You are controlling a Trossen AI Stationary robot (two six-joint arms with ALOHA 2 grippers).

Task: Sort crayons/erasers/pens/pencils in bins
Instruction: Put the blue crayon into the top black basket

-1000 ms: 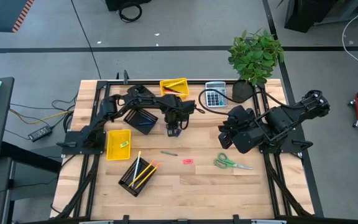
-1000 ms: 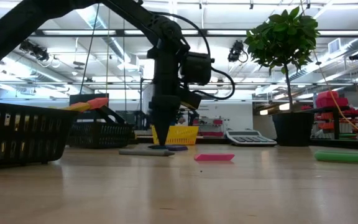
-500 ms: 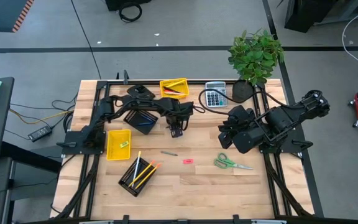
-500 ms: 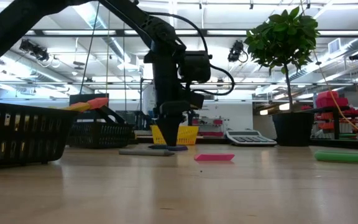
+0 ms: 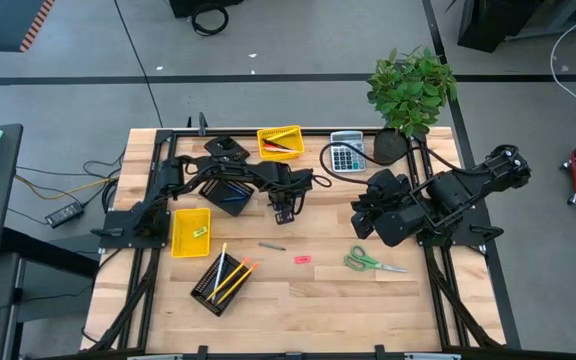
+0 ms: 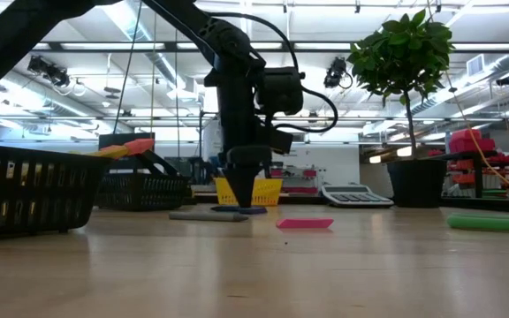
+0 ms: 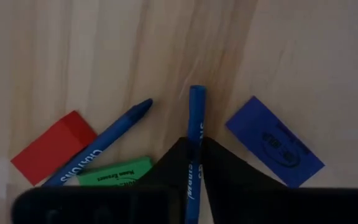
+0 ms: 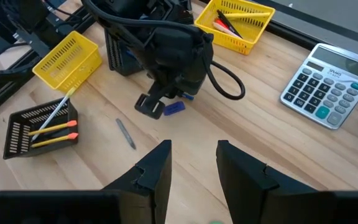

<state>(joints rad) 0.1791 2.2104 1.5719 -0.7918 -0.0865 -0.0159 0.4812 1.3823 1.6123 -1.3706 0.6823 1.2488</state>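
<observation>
a: where do we find the left gripper [image 5: 284,213]?

b: just below the middle of the high view, low over the table [image 5: 368,290]. in the left wrist view its fingers [image 7: 229,177] pinch a blue crayon [image 7: 195,134], which runs straight up the centre of that frame.

a: and what lies around it?

b: we see a 2nd blue crayon [image 7: 101,149] slanting at the lower left, a red eraser [image 7: 53,148] at the far left, a green eraser [image 7: 114,172] at the bottom just beside the fingers, and a blue eraser [image 7: 274,141] at the right.

a: the right gripper [image 8: 192,163]?

b: its fingers stand spread with nothing between them, hanging at the right of the high view near the scissors [image 5: 372,263].

a: the bins?

b: 4. a yellow bin with pens [image 5: 280,142] at the top centre, a black mesh bin [image 5: 230,191] partly under the left arm, a yellow bin [image 5: 189,231] at the left holding 1 small piece, and a black mesh bin with pencils [image 5: 220,281] at the lower left.

a: anything loose on the boards?

b: a grey stick [image 5: 272,245] and a pink eraser [image 5: 302,259] below the middle. the calculator [image 5: 347,154] and the potted plant [image 5: 411,90] sit at the upper right.
</observation>
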